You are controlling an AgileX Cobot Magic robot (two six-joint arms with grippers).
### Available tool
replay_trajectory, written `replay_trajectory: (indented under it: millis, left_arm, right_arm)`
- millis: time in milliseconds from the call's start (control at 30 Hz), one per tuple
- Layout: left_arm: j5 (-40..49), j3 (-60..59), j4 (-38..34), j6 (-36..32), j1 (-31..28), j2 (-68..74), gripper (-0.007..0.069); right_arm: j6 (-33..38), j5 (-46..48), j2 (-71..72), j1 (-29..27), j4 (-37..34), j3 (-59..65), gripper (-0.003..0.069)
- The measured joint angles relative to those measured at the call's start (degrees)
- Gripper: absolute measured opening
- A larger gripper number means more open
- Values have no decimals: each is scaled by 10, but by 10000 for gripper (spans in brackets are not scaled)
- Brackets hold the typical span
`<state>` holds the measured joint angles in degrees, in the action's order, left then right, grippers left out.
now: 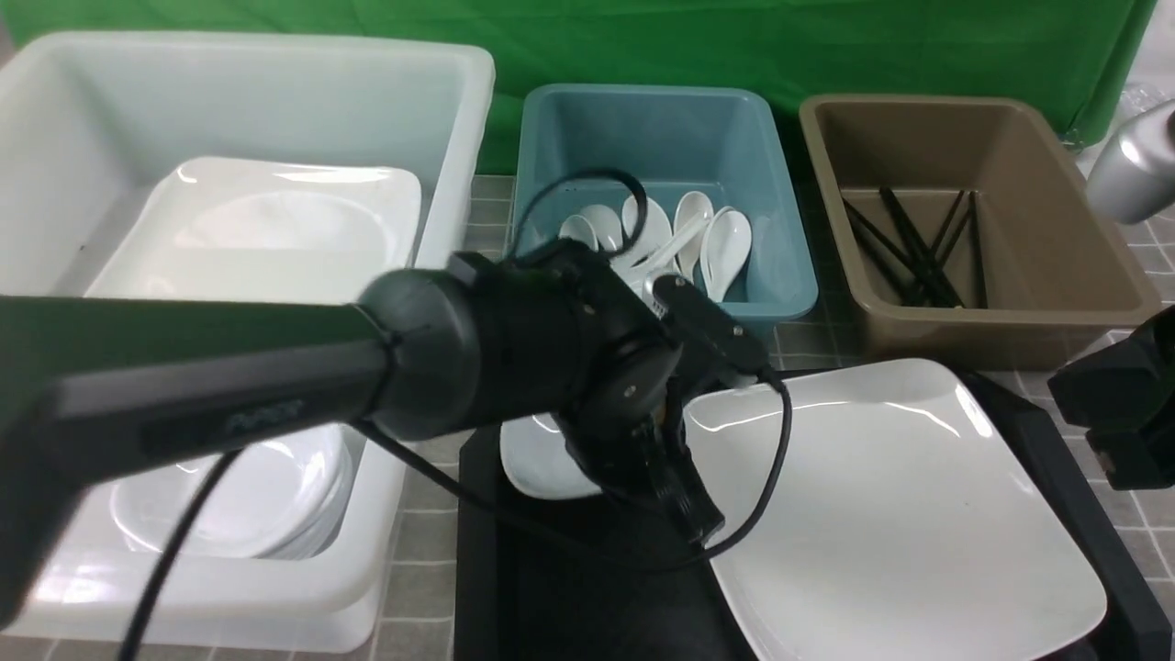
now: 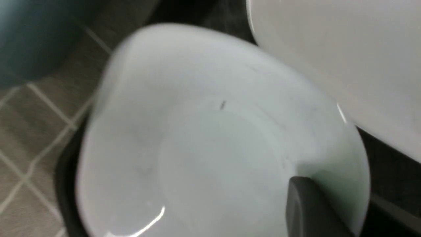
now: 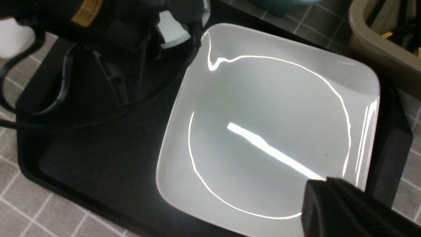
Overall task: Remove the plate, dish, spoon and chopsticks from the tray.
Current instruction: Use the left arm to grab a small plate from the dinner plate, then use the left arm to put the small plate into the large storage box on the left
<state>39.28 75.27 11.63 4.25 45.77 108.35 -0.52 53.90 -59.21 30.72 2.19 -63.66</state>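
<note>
Left arm reaches right across the front view, with the left gripper [image 1: 696,525] pointing down at the far-left corner of the tray [image 1: 514,597]. That's where the small dish [image 1: 537,464] sits, just beside the plate [image 1: 890,514] – touching or not, can't tell. In the left wrist view, one dark finger [image 2: 309,207] shows just inside the dish's [image 2: 204,141] rim on the side nearest the plate [image 2: 345,49]. The other finger is out of frame and the picture is smeary, so there's no telling whether the nearly closed jaws have hold of the rim.

The plate takes up the right half of the black tray, lying flat with one corner aimed at the near edge. The right gripper [image 3: 329,200] is closed up tight and hangs over the plate's [image 3: 269,131] edge near the tray's [image 3: 98,158] right rim – it isn't seen gripping anything.

Behind and to the left of the tray there are three bins on the grey tiled table [image 1: 413,597]. The blue bin [image 1: 661,138] holds a bunch of white spoons [image 1: 725,248], and the brown bin [image 1: 918,147] holds the black chopsticks [image 1: 918,248]. The big white bin [image 1: 229,101] on the left has a stack of plates at its far end and rounder dishes at its near end.
</note>
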Motion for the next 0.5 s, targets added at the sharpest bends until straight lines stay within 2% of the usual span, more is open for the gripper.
replay_trajectory:
  millis: [67, 233, 367, 433, 500]
  left_arm:
    - [16, -2, -12, 5, -1, -27, 29]
    - [39, -3, -26, 16, -1, -103, 25]
    - [48, 18, -17, 19, -1, -198, 25]
    - [66, 42, 19, 33, -8, -260, 25]
    - [84, 50, 41, 34, -25, -295, 25]
  right_arm:
    - [0, -8, 0, 0, -13, 0, 20]
    - [0, -14, 0, 0, -56, -20, 20]
    - [27, -40, 1, 0, -131, -51, 20]
    - [117, -58, -8, 0, -246, -69, 20]
    - [160, -63, -20, 0, -305, -77, 20]
